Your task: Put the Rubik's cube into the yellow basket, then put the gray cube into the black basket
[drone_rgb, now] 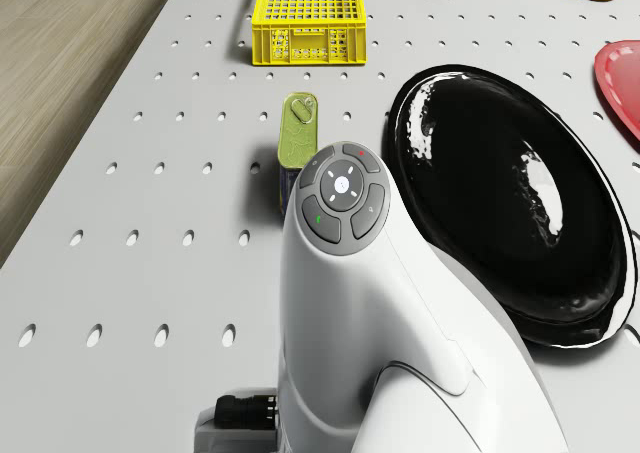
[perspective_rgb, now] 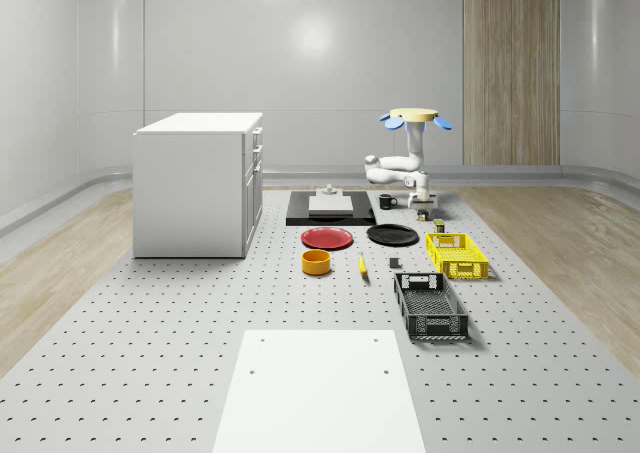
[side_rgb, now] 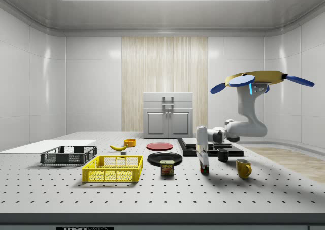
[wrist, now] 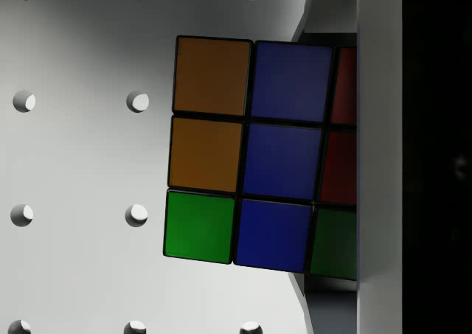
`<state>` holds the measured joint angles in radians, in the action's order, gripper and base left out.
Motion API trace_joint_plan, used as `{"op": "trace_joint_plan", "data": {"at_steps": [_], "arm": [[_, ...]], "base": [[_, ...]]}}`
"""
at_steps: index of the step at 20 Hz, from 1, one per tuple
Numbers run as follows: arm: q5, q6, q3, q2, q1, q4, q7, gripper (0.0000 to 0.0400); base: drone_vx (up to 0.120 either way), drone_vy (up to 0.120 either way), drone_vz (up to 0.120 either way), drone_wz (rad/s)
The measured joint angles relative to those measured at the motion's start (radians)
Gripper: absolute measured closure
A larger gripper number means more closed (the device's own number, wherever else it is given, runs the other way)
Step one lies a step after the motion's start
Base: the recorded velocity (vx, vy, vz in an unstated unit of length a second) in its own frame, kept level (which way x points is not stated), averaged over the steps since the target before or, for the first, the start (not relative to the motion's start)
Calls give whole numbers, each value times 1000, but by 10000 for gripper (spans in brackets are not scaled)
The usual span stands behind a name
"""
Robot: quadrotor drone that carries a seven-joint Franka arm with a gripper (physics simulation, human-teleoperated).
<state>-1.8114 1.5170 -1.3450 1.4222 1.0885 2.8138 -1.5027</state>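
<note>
The Rubik's cube [wrist: 243,157] sits between my gripper's [wrist: 324,157] two fingers, orange, blue and green tiles facing the wrist camera. In the side view the gripper [side_rgb: 204,162] points straight down, shut on the cube [side_rgb: 204,169], right at the table's surface; I cannot tell whether the cube still rests on it. The drone [perspective_rgb: 415,119] hovers over the table's far right part. The yellow basket [perspective_rgb: 457,255] and the black basket [perspective_rgb: 430,306] stand in a row nearer the front. The small gray cube [perspective_rgb: 394,264] lies left of the yellow basket.
A tin can [drone_rgb: 297,133] stands just beside the arm, with a black plate [drone_rgb: 510,193] on its other side. A yellow mug [side_rgb: 244,168] and a black mug [side_rgb: 222,155] stand close by. A red plate [perspective_rgb: 327,237], orange bowl [perspective_rgb: 316,262], banana [perspective_rgb: 362,264] and white cabinet [perspective_rgb: 198,183] lie further left.
</note>
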Motion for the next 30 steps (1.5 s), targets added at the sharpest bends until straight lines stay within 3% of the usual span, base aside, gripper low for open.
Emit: {"op": "trace_joint_plan", "data": {"at_steps": [2, 3, 13, 22, 30], "arm": [[7, -34, -18, -25, -143, 0, 169, 58], [2, -59, -20, -43, -177, 17, 179, 63], [43, -76, -71, -36, 7, 36, -76, 102], [74, -51, -94, -7, 76, 26, -174, 113], [92, -19, -100, 27, 90, 24, -187, 112]], "base": [[0, 0, 120, 0], [0, 0, 120, 0], [0, 0, 88, 0], [0, 0, 120, 0], [100, 40, 0, 0]]}}
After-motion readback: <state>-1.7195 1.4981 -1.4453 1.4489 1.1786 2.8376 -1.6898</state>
